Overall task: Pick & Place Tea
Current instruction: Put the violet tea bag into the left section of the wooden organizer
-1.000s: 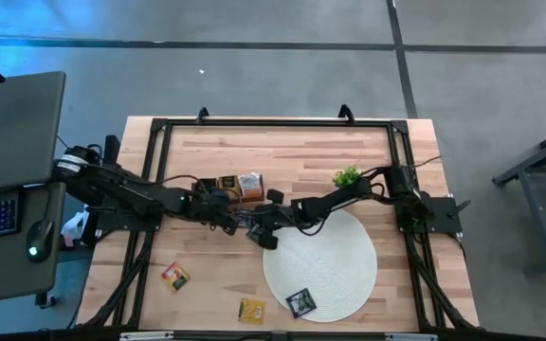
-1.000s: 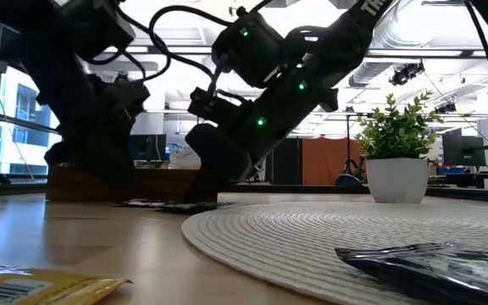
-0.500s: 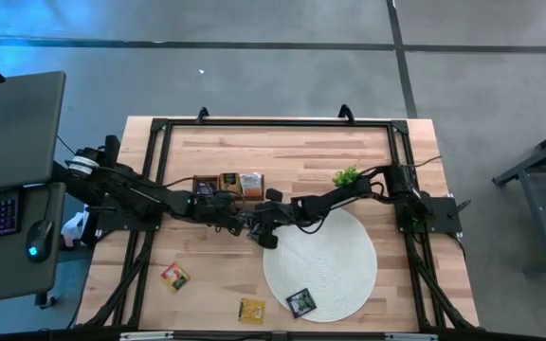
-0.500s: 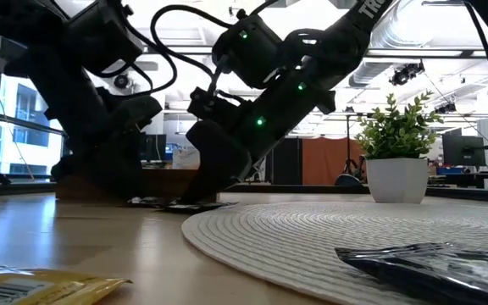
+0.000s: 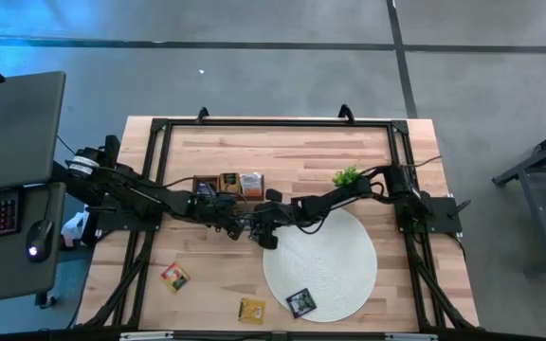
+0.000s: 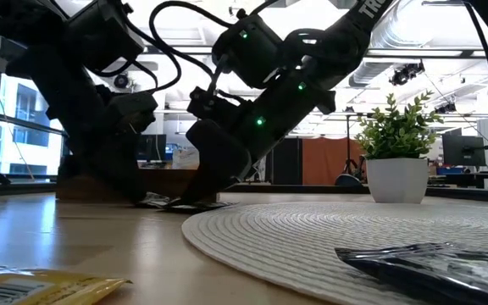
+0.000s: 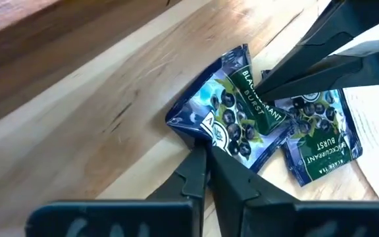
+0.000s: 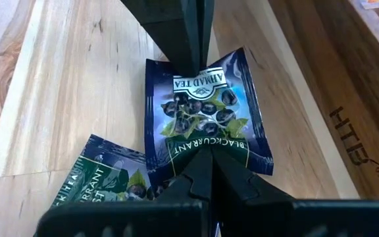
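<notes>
Blackcurrant tea packet (image 8: 201, 122) is pinched at opposite edges by closed left jaws (image 7: 206, 150) and right jaws (image 8: 200, 155), beside the wooden tray (image 5: 226, 182) on the desk (image 5: 282, 152).

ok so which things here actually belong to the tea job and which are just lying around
Part of the job:
- blackcurrant packet, pinched at opposite edges by the left gripper and right gripper
- second blackcurrant packet beside it
- black packet on the mat
- yellow packet
- red-green packet
- wooden tray

Just lying about:
- plant
- white mat
</notes>
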Controlling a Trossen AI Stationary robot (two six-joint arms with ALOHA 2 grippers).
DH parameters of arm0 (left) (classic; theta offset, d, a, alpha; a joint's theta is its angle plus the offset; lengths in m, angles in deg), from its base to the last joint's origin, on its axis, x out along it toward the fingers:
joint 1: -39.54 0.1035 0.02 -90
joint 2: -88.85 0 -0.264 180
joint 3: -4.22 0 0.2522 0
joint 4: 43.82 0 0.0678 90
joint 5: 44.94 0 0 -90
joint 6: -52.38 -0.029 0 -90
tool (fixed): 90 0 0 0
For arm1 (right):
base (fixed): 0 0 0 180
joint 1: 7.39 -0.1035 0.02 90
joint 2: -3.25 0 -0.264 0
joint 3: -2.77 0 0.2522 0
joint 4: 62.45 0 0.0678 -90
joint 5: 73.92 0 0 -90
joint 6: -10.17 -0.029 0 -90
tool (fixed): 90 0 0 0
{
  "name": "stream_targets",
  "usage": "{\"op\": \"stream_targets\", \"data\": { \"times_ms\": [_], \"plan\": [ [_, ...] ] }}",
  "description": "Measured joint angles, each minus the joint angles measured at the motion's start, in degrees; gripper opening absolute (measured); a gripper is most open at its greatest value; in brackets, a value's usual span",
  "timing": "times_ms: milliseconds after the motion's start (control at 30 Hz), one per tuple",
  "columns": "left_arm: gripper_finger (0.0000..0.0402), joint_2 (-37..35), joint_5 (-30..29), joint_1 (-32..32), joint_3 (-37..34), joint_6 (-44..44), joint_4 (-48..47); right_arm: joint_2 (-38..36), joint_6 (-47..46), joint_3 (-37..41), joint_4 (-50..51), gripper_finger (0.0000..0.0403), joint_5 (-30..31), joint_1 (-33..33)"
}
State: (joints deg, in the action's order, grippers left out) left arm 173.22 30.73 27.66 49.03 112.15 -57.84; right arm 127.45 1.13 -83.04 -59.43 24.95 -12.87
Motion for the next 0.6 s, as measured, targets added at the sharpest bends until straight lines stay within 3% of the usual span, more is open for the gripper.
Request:
{"op": "stream_targets", "data": {
  "times_ms": [333, 600],
  "plan": [
    [0.0002, -3.2, 1.5, -0.1, 0.1, -3.4, -3.0, -1.6, -0.1, 0.1, 2.6, 0.0000, -0.6, -0.2],
    [0.0000, -14.3, 3.7, -0.1, 0.4, -7.3, -11.1, -5.0, 0.0, 0.1, 4.1, 0.0000, -0.3, -1.9]
  ]
}}
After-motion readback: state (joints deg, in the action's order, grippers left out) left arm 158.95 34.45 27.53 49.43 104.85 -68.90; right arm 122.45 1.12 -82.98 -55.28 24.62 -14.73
